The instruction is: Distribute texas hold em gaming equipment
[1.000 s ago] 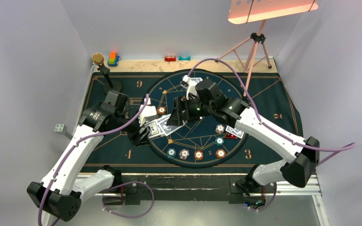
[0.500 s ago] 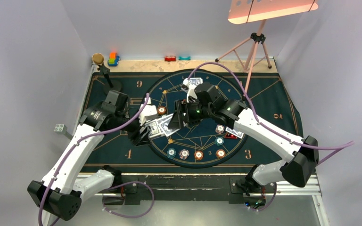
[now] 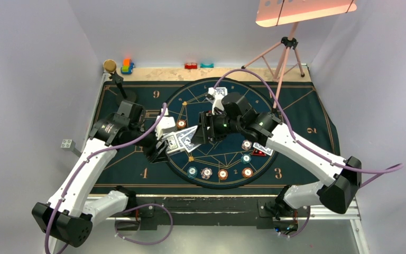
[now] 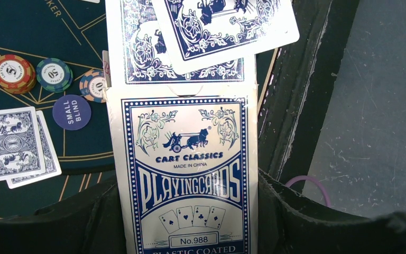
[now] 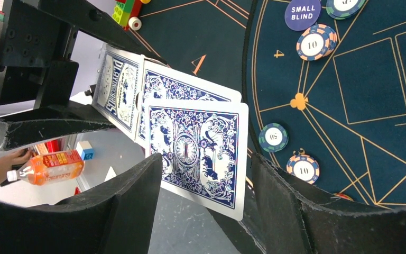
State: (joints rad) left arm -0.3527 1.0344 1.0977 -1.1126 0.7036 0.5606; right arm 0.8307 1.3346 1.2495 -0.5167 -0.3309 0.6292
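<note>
My left gripper [image 4: 187, 214] is shut on a blue-and-white playing card box [image 4: 185, 174], held above the mat's left part [image 3: 175, 142]. Two blue-backed cards [image 4: 227, 26] stick out of its top. My right gripper [image 5: 206, 211] is open, and its fingers [image 5: 132, 201] stand on either side of the foremost card [image 5: 198, 153] without touching it. On the round mat lie poker chips [image 3: 222, 173], a blue small-blind disc [image 4: 71, 111], a red triangle token [image 3: 259, 152] and two dealt cards [image 4: 13, 143]. More cards [image 3: 217, 92] lie at the far side.
A black microphone-like stand [image 3: 119, 84] rises at the mat's far left corner, with toy blocks [image 3: 127, 66] behind it. Small red [image 3: 191, 65] and teal [image 3: 207, 65] pieces sit on the back ledge. A pink tripod [image 3: 288, 53] stands at the back right.
My right gripper has shifted slightly right, back from the box, and its jaws have narrowed. The left gripper with the box has barely moved.
</note>
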